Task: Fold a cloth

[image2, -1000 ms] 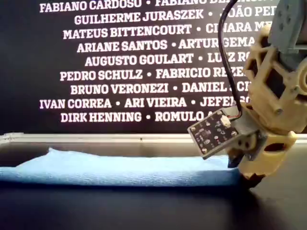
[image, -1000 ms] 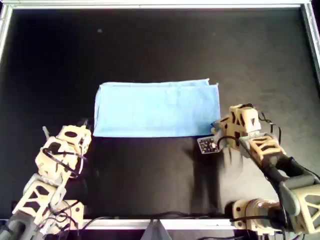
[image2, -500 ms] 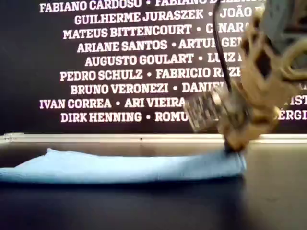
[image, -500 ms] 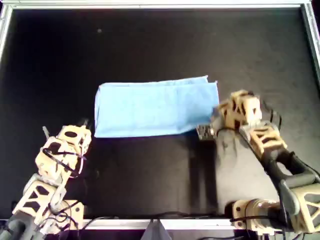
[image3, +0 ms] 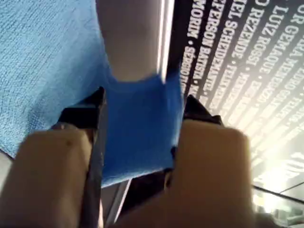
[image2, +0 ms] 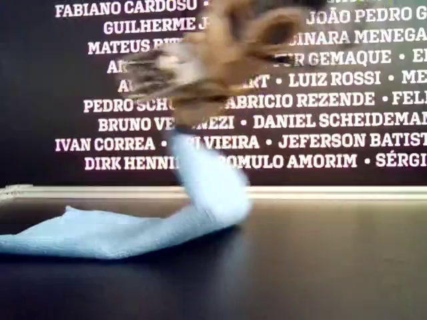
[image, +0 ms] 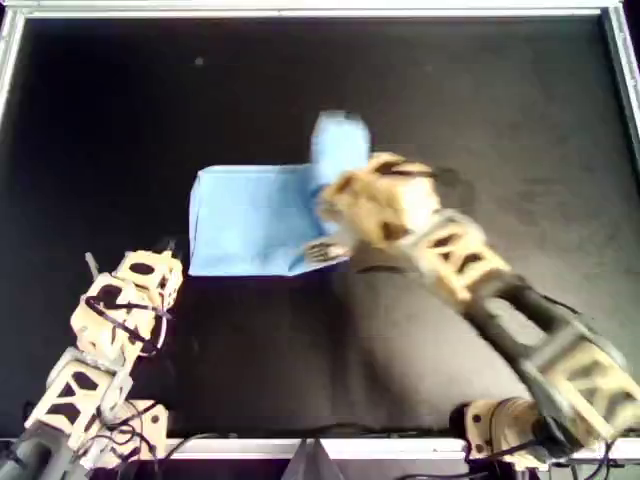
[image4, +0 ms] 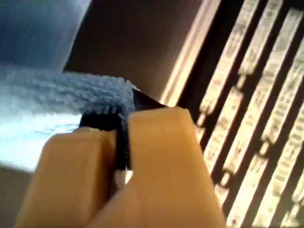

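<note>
The light blue cloth (image: 240, 215) lies folded into a strip on the black table. Its right end is lifted into a raised fold (image: 340, 145) (image2: 207, 187). My second gripper (image: 330, 205), blurred with motion, is shut on that end and holds it high above the table (image2: 179, 123). The second wrist view shows its jaws closed with the cloth's edge (image4: 71, 90) at the tip (image4: 124, 109). My first gripper (image: 165, 248) rests low, just off the cloth's near left corner. Its jaws stand apart (image3: 142, 102), and the cloth (image3: 47, 71) shows beyond and between them.
A metal rail (image: 320, 10) frames the black table (image: 320, 350). A dark wall with white printed names (image2: 313, 100) stands behind the far rail. The second arm (image: 520, 330) reaches across the overhead view's lower right.
My second gripper, shut on the cloth's near right corner, has risen and swept toward the overhead view's left, peeling the cloth's right end up and over. The first arm has not moved.
</note>
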